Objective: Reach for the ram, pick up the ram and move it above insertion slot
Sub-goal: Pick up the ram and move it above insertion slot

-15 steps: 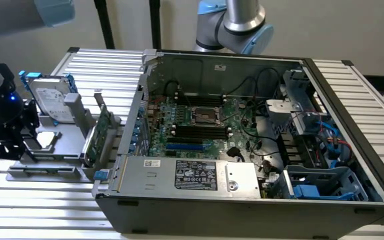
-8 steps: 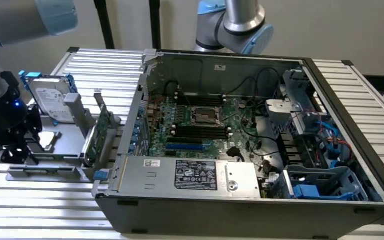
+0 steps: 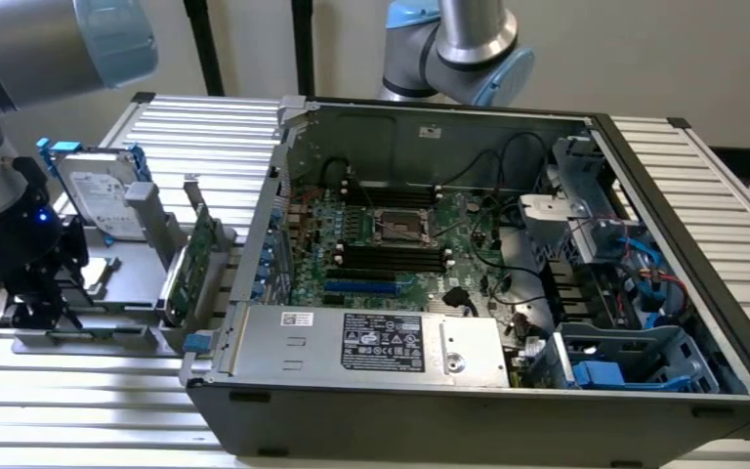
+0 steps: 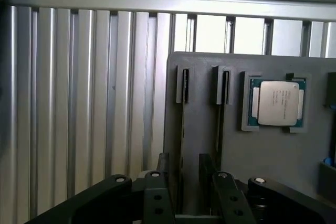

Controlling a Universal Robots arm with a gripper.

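Claw [image 4: 184, 157] is released: fingers [image 4: 160, 182] sit either side of the ram [image 4: 182, 140], with a gap showing on both sides, so no pinch. Ram stands on edge in a groove of the grey holder [image 4: 262, 161], long axis running straight out between the fingers. In the exterior view the claw is lower left of frame; the computer case [image 3: 479, 430] is centre frame, and its black memory slots [image 3: 389, 256] are well apart toward the exterior view's right. Count: 2 grooves, 1 ram for sure (can't tell about the second groove), 1 processor chip [image 4: 276, 103], 1 hard drive [image 3: 95, 200], 1 expansion card [image 3: 192, 269], 1 desk [image 3: 89, 391]
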